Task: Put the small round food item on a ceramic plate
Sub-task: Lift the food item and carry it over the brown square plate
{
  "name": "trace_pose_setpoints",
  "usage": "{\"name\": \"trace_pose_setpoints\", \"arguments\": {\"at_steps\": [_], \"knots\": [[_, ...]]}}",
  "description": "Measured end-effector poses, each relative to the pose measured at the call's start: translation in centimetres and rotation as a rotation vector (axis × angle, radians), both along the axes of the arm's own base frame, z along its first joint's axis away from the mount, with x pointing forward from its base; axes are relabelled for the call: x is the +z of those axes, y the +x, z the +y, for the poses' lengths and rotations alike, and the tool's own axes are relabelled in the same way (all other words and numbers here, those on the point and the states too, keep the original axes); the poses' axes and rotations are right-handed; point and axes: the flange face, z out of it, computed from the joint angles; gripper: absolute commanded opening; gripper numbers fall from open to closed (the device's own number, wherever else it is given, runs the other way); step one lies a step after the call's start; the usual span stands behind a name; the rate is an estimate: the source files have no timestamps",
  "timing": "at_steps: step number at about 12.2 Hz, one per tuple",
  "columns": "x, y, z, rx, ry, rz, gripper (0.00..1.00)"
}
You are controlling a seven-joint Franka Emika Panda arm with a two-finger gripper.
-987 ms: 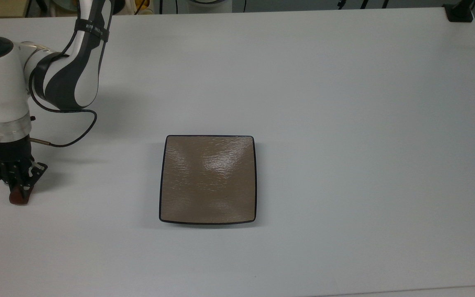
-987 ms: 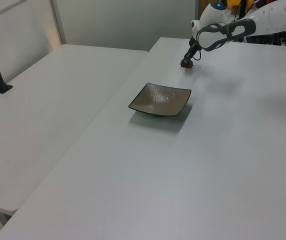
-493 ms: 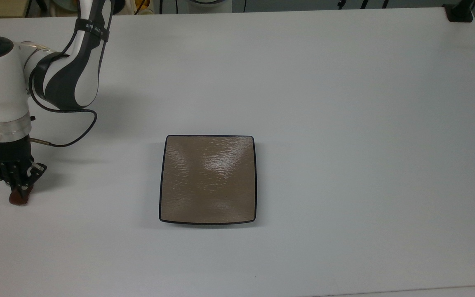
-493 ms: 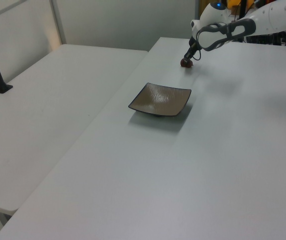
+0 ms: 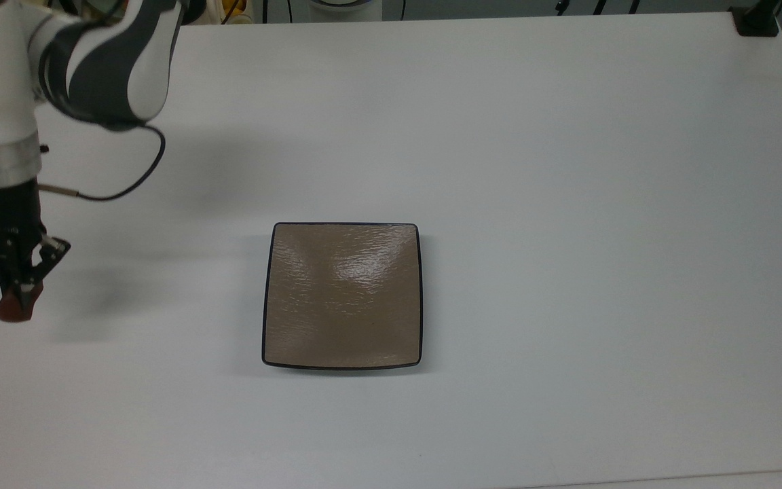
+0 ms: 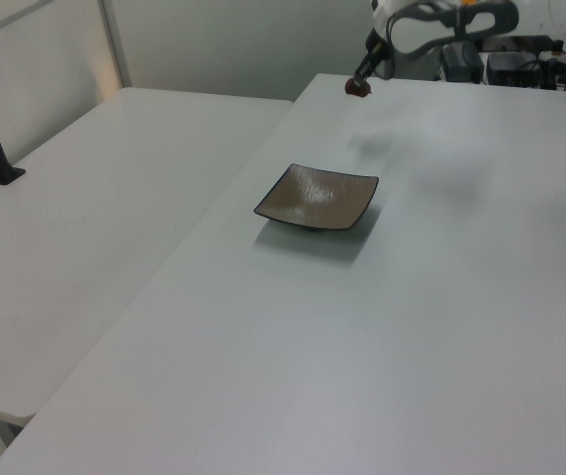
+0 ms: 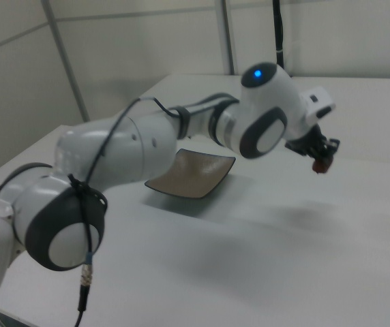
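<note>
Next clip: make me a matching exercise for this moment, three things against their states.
Things:
1. food item
2. plate
3. gripper

States:
A. bare, resting on the table
B. shut on something, raised above the table
C. held in the air, off the table

Pairs: 1-C, 2-A, 3-B

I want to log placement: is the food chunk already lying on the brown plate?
No, the top view shows the ceramic plate bare, with the small round food item held in the gripper far to the top view's left.
</note>
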Motion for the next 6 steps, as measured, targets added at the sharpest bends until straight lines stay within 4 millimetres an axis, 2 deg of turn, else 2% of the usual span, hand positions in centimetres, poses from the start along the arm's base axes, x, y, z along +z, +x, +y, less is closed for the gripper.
{"name": "trace_pose_setpoints", "arguments": {"at_steps": [2, 4, 5, 6], "knots": [[3.7, -1.0, 1.7, 0.019, 0.011, 0.027, 0.05], [9.2, -3.3, 5.1, 0.058, 0.040, 0.109, 0.06], [11.3, -4.6, 6.8, 0.078, 0.052, 0.148, 0.06], [12.5, -5.5, 8.2, 0.095, 0.058, 0.167, 0.06]]}}
